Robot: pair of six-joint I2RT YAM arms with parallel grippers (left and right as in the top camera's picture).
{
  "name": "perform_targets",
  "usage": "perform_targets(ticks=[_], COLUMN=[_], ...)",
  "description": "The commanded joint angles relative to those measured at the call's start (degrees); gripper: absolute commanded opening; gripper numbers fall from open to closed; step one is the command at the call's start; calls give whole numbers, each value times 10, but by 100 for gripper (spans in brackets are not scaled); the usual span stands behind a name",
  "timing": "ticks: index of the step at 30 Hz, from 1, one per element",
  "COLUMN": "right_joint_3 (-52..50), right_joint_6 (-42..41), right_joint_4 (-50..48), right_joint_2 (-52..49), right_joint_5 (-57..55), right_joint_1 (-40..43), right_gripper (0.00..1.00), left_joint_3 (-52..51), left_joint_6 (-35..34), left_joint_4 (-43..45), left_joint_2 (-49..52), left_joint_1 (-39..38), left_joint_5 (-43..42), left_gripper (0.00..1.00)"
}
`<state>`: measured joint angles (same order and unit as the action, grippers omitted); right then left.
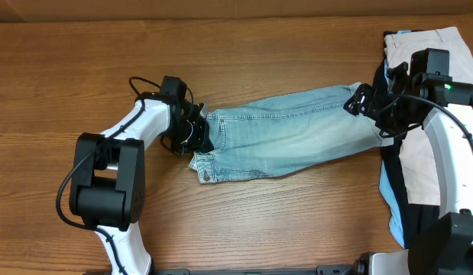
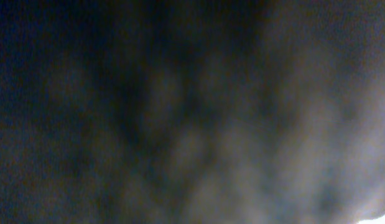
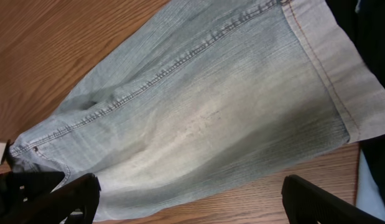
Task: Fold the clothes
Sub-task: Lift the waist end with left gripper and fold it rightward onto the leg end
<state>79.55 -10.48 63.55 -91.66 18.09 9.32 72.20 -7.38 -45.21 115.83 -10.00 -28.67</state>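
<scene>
Overhead: the faded denim shorts (image 1: 289, 134) lie flat across the middle of the counter (image 1: 297, 221), waistband end toward the left edge and hem end toward the right edge. The left end effector (image 1: 196, 134) sits at the waistband end, touching the cloth; I cannot tell how far it is open. The right end effector (image 1: 361, 101) is at the hem end. Along the right edge lie beige shorts (image 1: 435, 42), a black garment (image 1: 404, 206) and a sky-blue garment (image 1: 387, 191).

Left wrist: only a dark blur shows, with nothing to make out.

Right wrist: the right end effector (image 3: 191, 190) is spread wide, its fingers (image 3: 61, 196) far apart over the denim shorts (image 3: 198, 118), gripping nothing.
</scene>
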Motion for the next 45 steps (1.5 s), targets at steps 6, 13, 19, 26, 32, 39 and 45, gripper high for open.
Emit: perform_targets(ticks=[6, 13, 19, 26, 32, 39, 45], right_joint_3=[3, -13, -41, -68, -69, -69, -69], right_joint_6=[-3, -54, -85, -97, -97, -97, -97], right_joint_4=[-30, -106, -151, -195, -219, -200, -185], right_joint_2=[12, 9, -22, -117, -207, -253, -253], right_joint_5=[22, 11, -16, -30, -30, -30, -30], right_joint_1=[-71, -163, -212, -222, -222, -222, -226], right_gripper=[67, 12, 4, 4, 4, 4, 4], left_joint_3=[143, 385, 526, 597, 597, 591, 555], left_joint_6=[36, 35, 41, 42, 32, 9, -37], left_joint_4=[-181, -408, -477, -516, -494, -436, -348], left_joint_2=[52, 52, 52, 52, 52, 53, 58], left_joint_1=[67, 95, 94, 92, 68, 38, -7], left_joint_5=[82, 273, 306, 333, 331, 305, 285], left_gripper=[4, 4, 4, 4, 4, 4, 4])
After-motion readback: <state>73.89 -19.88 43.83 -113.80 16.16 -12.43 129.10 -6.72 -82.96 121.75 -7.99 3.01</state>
